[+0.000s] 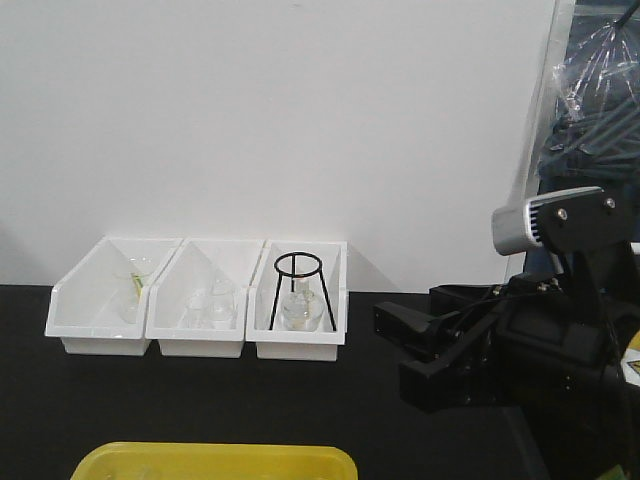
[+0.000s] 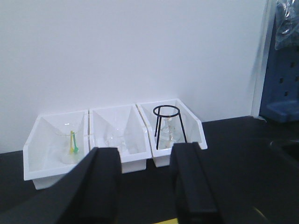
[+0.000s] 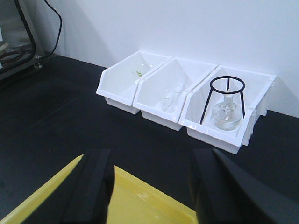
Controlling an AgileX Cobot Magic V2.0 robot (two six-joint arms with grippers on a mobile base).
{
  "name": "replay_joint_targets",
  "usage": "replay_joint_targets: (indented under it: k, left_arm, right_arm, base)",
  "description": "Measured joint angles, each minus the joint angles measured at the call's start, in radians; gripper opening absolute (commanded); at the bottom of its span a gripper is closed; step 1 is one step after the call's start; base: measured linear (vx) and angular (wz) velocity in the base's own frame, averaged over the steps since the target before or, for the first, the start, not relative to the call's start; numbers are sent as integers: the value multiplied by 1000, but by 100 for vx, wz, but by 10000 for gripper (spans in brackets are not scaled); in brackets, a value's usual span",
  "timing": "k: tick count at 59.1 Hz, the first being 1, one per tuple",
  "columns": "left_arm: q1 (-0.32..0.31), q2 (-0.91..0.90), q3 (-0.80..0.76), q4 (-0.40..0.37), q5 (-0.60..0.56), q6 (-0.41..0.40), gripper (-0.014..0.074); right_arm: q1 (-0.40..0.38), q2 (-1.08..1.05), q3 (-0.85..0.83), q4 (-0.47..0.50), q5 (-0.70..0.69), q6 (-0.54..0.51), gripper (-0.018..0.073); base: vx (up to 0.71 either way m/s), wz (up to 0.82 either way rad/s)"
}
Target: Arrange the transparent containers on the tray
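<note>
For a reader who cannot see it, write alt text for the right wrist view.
Three white bins sit in a row on a black table; the right one holds a glass flask under a black tripod stand. The open right gripper hovers over a yellow tray.

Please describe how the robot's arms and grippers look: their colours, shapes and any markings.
The right arm is matt black and angular, built of blocky segments, with a silver-grey housing on top that carries dark round screws. A small yellow marking shows at its far right edge. The left gripper and the right gripper each have two broad, flat black fingers with squared tips. A black cable is visible on the right one.
</note>
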Motion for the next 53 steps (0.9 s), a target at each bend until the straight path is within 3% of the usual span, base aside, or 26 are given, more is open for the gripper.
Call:
replay_joint_targets:
  k: [36,46,53]
  left_arm:
    - [0,-59,3,1,6,22,348]
    - [1,-133,76,-15,-16,143,167]
    - [40,-269,205,-104,-28,203,3]
  right_arm:
    - [0,0,0,0,1,-1,439]
    - [0,0,0,0,2,-1,439]
    - [0,0,0,0,2,-1,439]
  base:
    - [0,0]
    - [0,0]
    - [0,0]
